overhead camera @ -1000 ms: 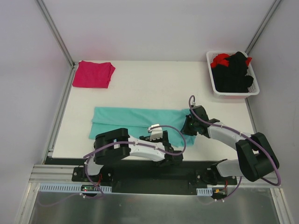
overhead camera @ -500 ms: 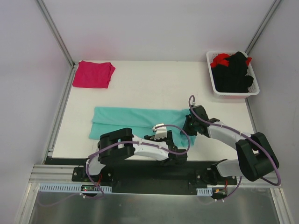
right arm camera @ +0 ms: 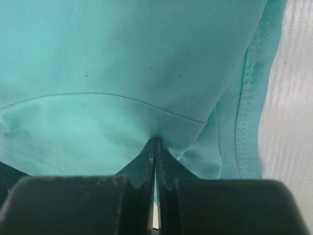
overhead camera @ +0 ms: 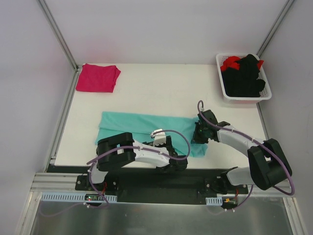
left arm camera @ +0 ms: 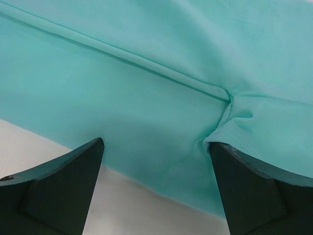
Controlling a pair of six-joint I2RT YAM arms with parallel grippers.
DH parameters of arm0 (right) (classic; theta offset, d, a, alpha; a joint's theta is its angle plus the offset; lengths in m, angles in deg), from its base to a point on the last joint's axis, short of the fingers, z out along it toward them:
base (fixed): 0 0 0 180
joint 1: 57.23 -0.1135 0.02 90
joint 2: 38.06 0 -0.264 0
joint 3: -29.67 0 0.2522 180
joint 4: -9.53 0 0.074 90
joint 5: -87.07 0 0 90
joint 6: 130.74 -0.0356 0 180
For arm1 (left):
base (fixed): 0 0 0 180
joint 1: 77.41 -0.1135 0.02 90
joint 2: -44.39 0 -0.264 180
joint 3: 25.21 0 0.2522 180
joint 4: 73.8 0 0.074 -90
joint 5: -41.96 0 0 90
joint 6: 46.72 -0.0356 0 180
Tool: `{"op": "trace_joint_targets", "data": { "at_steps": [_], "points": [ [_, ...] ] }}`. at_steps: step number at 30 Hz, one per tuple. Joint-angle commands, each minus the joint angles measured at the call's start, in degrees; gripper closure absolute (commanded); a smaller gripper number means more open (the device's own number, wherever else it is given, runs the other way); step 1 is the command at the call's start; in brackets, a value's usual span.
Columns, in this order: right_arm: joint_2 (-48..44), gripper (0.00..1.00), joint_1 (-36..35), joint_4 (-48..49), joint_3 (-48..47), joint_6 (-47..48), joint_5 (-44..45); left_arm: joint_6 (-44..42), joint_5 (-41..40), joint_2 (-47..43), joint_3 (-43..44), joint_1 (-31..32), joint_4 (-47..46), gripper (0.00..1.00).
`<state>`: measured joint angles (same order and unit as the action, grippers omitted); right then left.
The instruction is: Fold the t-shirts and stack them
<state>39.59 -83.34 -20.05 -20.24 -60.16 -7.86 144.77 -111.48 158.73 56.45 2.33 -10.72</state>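
Note:
The teal t-shirt [overhead camera: 142, 125] lies as a long strip across the middle of the table, and it fills the left wrist view [left arm camera: 146, 88] and the right wrist view [right arm camera: 122, 58]. My right gripper [overhead camera: 198, 133] is shut on the teal shirt's right end, pinching a fold of cloth [right arm camera: 155, 139]. My left gripper [overhead camera: 168, 149] hangs open over the shirt's near edge [left arm camera: 156, 143]. Its dark fingers [left arm camera: 68, 181] are spread wide, with cloth and bare table between them. The pink t-shirt [overhead camera: 98, 77] lies folded at the far left corner.
A white basket [overhead camera: 221, 83] at the far right holds black and red garments [overhead camera: 244, 73]. Metal frame posts run up both sides. The table's near edge lies just behind the left gripper.
The left gripper swung right along the shirt's near edge, then back left, staying open. The right gripper, still shut on the cloth, drew slightly nearer, shifting the shirt's right end.

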Motion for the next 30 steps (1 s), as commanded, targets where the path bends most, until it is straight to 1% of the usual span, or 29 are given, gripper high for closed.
{"op": "trace_joint_targets", "data": {
  "at_steps": [1, 15, 21, 28, 30],
  "points": [
    [0.9, 0.99, 0.1, -4.9, -2.1, 1.6, 2.3, 2.7, -0.8, -3.5, -1.7, -0.5, 1.2, 0.11],
    [2.1, 0.99, 0.1, -4.7, -2.6, 2.5, 2.3, 2.2, 0.3, -4.2, -1.8, 0.1, 1.7, 0.11],
    [2.5, 0.99, 0.2, -4.7, -3.7, 3.2, 2.1, 2.7, 2.4, -4.8, -0.8, 1.1, 3.1, 0.11],
    [2.6, 0.99, 0.3, -5.5, -5.0, 3.8, 2.2, 6.8, 5.3, -7.1, -1.3, 1.5, 8.5, 0.11],
    [2.9, 0.99, 0.4, -5.8, -5.7, 4.1, 2.1, 8.9, 6.2, -7.5, -0.8, 2.3, 13.0, 0.1]
  ]
}}
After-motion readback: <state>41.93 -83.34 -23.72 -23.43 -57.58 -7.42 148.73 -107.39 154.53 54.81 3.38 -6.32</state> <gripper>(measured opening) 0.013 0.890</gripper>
